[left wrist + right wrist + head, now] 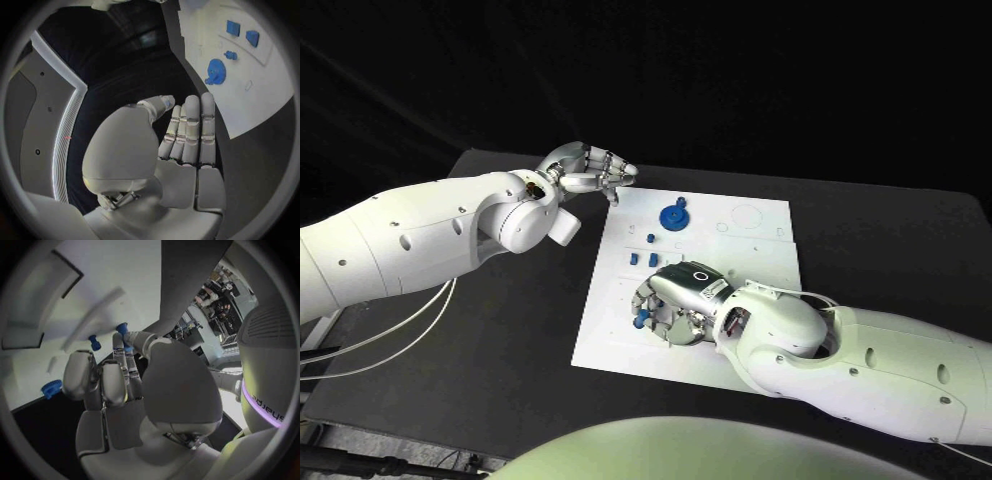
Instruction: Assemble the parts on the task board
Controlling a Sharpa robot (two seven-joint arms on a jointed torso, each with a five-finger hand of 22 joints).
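The white task board (733,290) lies in the middle of the black table. A blue gear (675,216) sits near its far edge, with small blue parts (652,238) below it. My right hand (682,300) is low over the board's near-left area. There its thumb and a finger pinch a small blue peg (122,329), next to another blue peg (94,342) standing in the board and a blue toothed part (51,388). My left hand (589,170) hovers just off the board's far-left corner, with fingers held together, thumb apart from them and nothing seen in it. The left wrist view shows the gear (215,71).
Bare black table (488,340) stretches to the left of the board, and more of it (877,240) lies to the right. White cables (387,335) hang under my left arm near the table's left edge.
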